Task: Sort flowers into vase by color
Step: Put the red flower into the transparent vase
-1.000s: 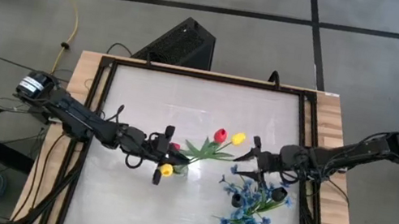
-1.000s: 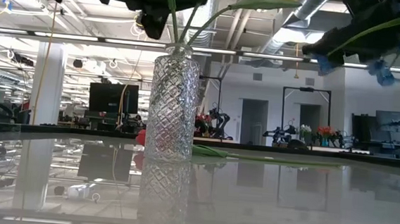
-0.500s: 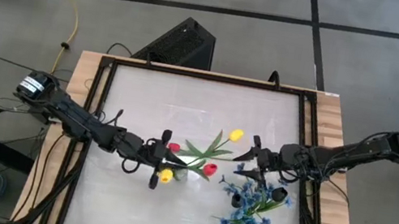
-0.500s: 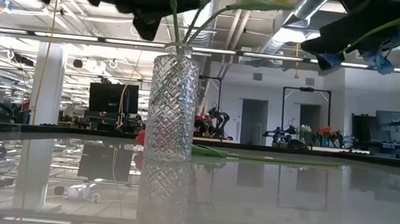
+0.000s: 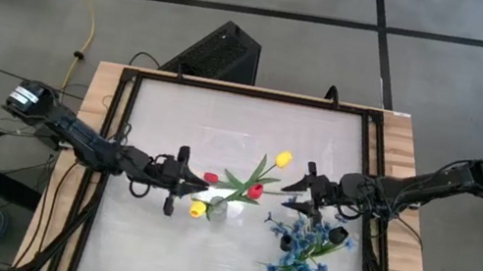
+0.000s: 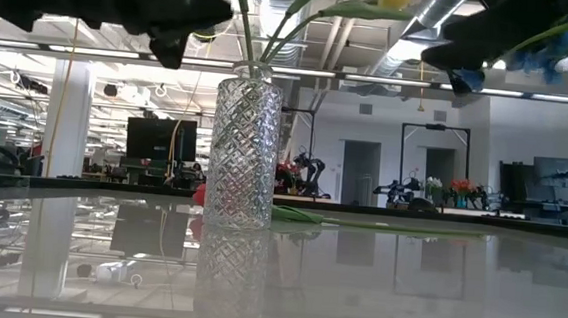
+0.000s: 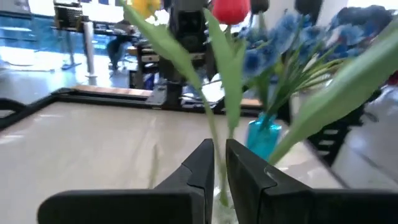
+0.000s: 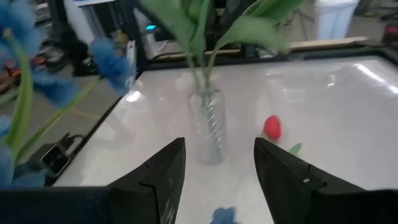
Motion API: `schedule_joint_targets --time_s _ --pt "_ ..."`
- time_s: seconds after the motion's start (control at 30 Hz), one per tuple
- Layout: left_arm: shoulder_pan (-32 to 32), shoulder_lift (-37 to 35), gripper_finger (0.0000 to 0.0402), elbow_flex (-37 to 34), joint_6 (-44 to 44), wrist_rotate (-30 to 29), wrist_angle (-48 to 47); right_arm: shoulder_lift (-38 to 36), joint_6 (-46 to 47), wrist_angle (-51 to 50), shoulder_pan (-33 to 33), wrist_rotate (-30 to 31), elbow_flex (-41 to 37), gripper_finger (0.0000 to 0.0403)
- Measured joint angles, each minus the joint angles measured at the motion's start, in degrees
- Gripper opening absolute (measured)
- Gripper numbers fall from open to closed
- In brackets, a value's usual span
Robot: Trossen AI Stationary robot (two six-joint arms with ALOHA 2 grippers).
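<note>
Left hand (image 5: 175, 187) stretched level well above the desk (image 5: 175, 114), fingers nearly shut on nothing — just beside the clear vase (image 6: 244, 148) holding red and yellow tulips (image 5: 255, 190). Right hand (image 5: 299, 192) open (hovering near the blue sprays (image 5: 301, 251)).

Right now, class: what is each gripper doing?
Left gripper: closed, holding nothing, beside the clear vase.
Right gripper: open, empty.
</note>
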Motion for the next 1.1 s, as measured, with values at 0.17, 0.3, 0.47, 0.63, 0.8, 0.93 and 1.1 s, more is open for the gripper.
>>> schedule_joint_targets --time_s 0.17,0.3,0.47,0.63,0.8,0.93,1.1 --pt "1.7 -5.0 0.0030 0.0 3.9 -3.2 -12.4 0.0 0.6 -0.9 0.0 2.5 2.5 0.0216" --pt "5.4 -5.5 0.0030 0.0 6.0 -1.0 -17.9 0.0 2.8 -2.8 0.0 2.5 5.3 0.0216" --pt "10.2 -4.3 0.0030 0.0 13.4 1.3 -18.0 0.0 8.5 -8.9 0.0 2.7 10.0 0.0216" --pt "16.0 -4.1 0.0030 0.0 15.0 6.7 -18.4 0.0 13.3 -15.7 0.6 2.7 12.7 0.0216" --pt "20.2 -4.0 0.0030 0.0 15.9 11.7 -19.8 0.0 14.8 -15.8 0.4 2.8 12.7 0.0216" --pt "21.8 -4.0 0.0030 0.4 17.2 15.3 -20.1 0.0 16.6 -14.8 0.3 2.8 12.7 0.0216" --pt "23.4 -4.0 0.0030 3.5 17.8 18.4 -25.6 -0.1 22.0 -13.5 0.5 0.8 13.5 0.0216"
